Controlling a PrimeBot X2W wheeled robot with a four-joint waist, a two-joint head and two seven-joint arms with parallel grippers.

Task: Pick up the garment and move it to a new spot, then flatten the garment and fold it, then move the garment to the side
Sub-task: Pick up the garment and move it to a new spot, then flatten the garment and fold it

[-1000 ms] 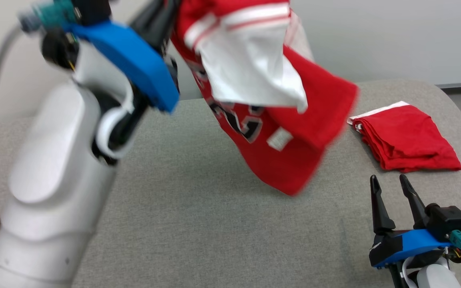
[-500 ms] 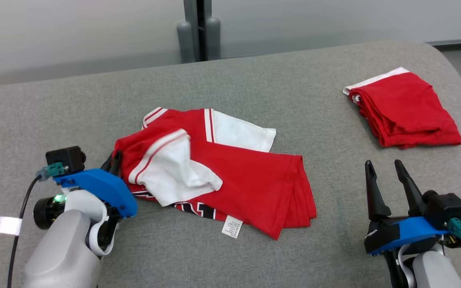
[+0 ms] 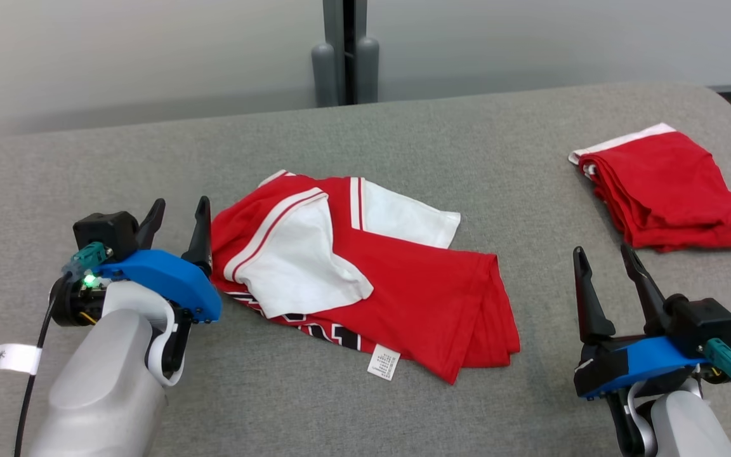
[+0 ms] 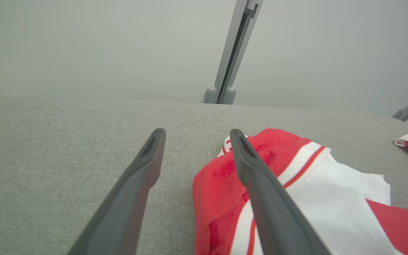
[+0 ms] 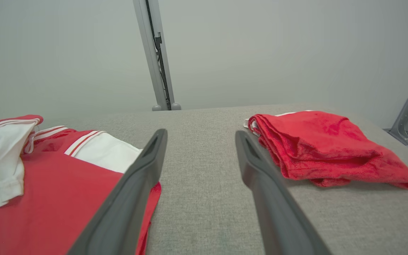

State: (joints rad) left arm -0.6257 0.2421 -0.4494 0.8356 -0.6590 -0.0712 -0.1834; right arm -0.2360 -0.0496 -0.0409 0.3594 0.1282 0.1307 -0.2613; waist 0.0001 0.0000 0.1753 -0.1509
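Head view, garment (image 3: 416, 289) rumpled, red, white

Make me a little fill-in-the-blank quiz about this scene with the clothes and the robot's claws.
The crumpled jersey is red and ____. The left gripper beside it stands ____, holding nothing. The folded red garment lies toward the robot's ____ side. Both lie on a ____ padded surface.
Missing words: white; open; right; grey.
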